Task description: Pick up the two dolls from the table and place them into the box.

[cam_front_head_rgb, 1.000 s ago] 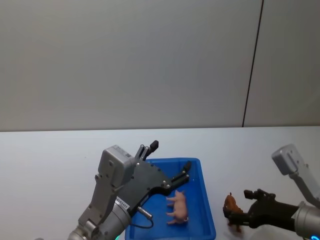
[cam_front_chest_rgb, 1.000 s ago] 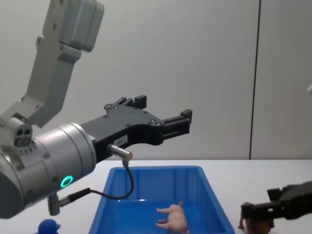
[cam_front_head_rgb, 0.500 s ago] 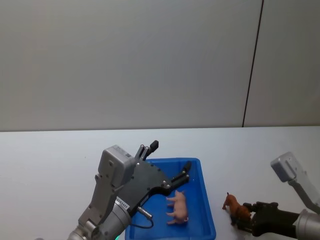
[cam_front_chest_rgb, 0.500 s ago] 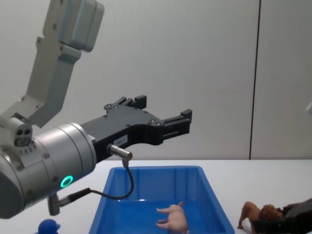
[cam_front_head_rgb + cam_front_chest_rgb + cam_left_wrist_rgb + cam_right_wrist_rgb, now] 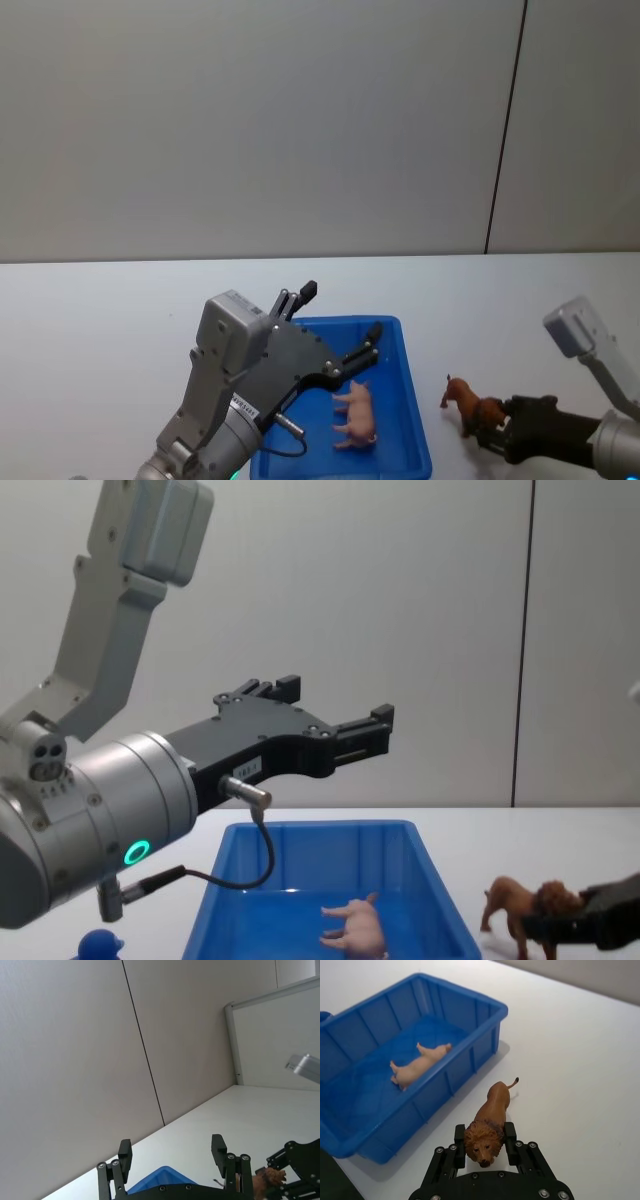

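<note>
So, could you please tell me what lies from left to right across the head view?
The box with the pig in it → lion → right gripper, shut on the lion's head. The left gripper hovers open above the box.

The left hand hangs raised and spread open; the right hand, low, seems clamped tight.

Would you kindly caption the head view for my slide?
Right pincer shut on lion beside box holding the pig; left pincer open above it.
</note>
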Tool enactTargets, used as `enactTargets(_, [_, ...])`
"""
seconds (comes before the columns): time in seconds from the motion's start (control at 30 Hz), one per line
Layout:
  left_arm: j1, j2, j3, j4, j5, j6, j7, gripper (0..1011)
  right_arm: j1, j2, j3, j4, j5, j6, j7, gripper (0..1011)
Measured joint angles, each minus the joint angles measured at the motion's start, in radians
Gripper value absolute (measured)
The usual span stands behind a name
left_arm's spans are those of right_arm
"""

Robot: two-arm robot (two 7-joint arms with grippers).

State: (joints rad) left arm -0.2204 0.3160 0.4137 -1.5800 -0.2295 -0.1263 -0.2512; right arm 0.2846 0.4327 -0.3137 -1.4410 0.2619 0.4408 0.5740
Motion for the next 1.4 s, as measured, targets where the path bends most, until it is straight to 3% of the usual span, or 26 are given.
enactTargets(0.3, [0.0,0.0,0.0,0.0,0.0,0.0,0.0,1002,0.021,-0.003,0.004,-0.04,-0.003,-0.046,0.0,434])
enactTargets(0.53, [0.0,0.0,0.0,0.0,0.0,0.0,0.0,1001,0.06,-0.022,0.003,-0.051,-0.003,-0.069,0.036,434])
enactTargets(0.97, [0.0,0.0,0.0,0.0,0.0,0.0,0.0,1002,0.184,-0.11,-0.04,0.031,-0.023,-0.061,0.151,437])
enactTargets(1.4, [0.0,0.0,0.0,0.0,0.0,0.0,0.0,1002,0.254,-0.175,-0.088,0.149,-0.062,-0.065,0.189,819])
